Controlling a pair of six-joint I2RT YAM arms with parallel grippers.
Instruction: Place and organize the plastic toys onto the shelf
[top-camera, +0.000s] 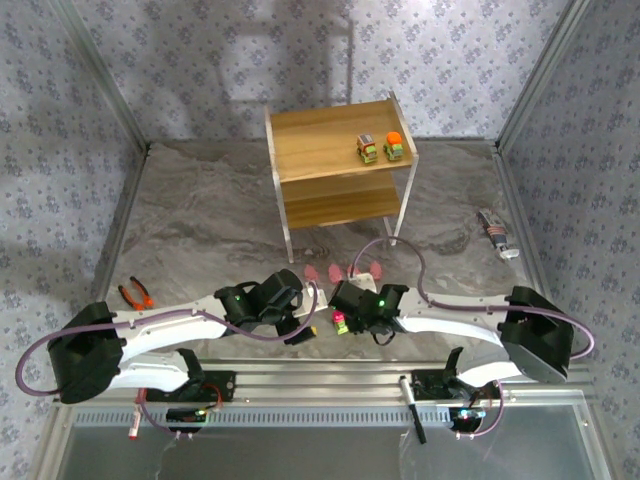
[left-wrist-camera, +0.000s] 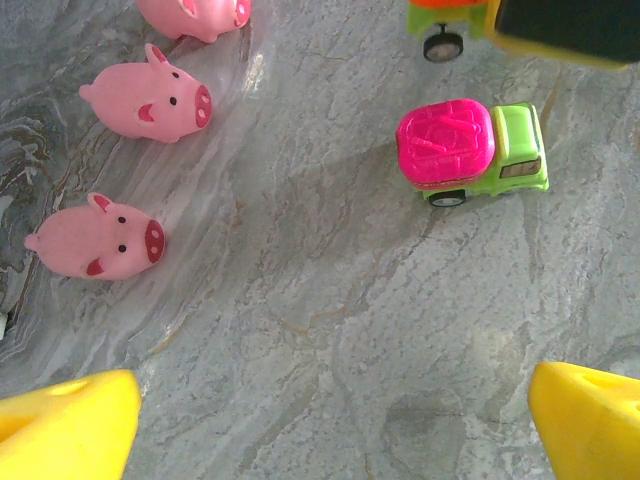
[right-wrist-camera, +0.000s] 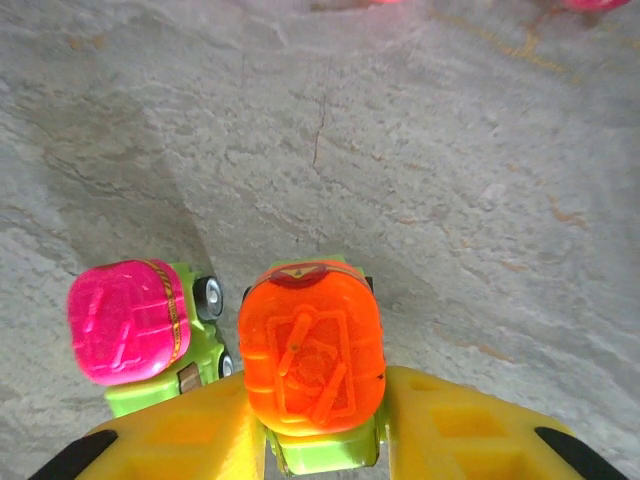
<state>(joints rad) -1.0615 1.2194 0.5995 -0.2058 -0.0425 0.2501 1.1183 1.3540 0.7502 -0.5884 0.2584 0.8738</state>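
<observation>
This looks like a robot test cell in a lab. Two robot arms (top-camera: 455, 322) are bolted to a metal rail (top-camera: 320, 375) at the near edge of the tabletop (top-camera: 200, 220), and patterned walls (top-camera: 450, 60) on metal posts (top-camera: 101, 75) close in its other edges.

bright, even light; the shelf (top-camera: 320, 140) casts a soft shadow; close-ups sharp.

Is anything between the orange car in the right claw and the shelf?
The pink pigs lie on the table between the orange car, in the jaws of the right gripper, and the shelf. They are low; a lifted car should pass over them.
</observation>
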